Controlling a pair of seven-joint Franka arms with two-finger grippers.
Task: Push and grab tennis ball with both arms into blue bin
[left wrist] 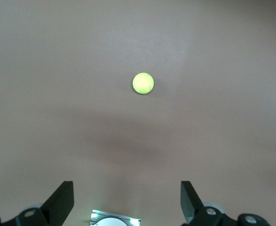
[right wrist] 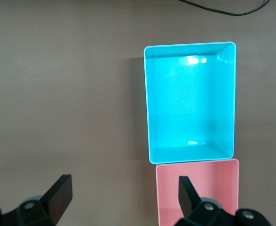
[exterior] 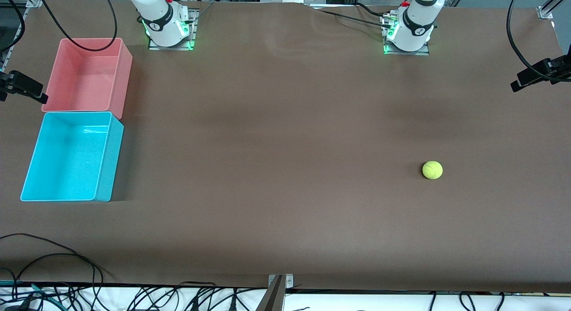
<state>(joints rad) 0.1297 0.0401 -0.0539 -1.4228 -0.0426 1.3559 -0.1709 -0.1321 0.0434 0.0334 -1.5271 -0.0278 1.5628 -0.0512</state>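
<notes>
- Tennis ball (exterior: 432, 170) lies untouched on table (exterior: 276, 146) toward left arm's end, well apart from empty blue bin (exterior: 103, 168)
- Left gripper (left wrist: 127, 200) and right gripper (right wrist: 125, 195) hang high, jaws apart, holding nothing; pushing and grabbing not yet begun

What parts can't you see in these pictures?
- Front view: both white robot arms are cut off by the top edge, and each gripper shows only in part at a side edge.
- Right wrist view: the pink plastic bin is cut off by the bottom edge.
- Left wrist view: the left gripper shows only its open fingertips, above the fuzzy yellow-green tennis ball.
</notes>
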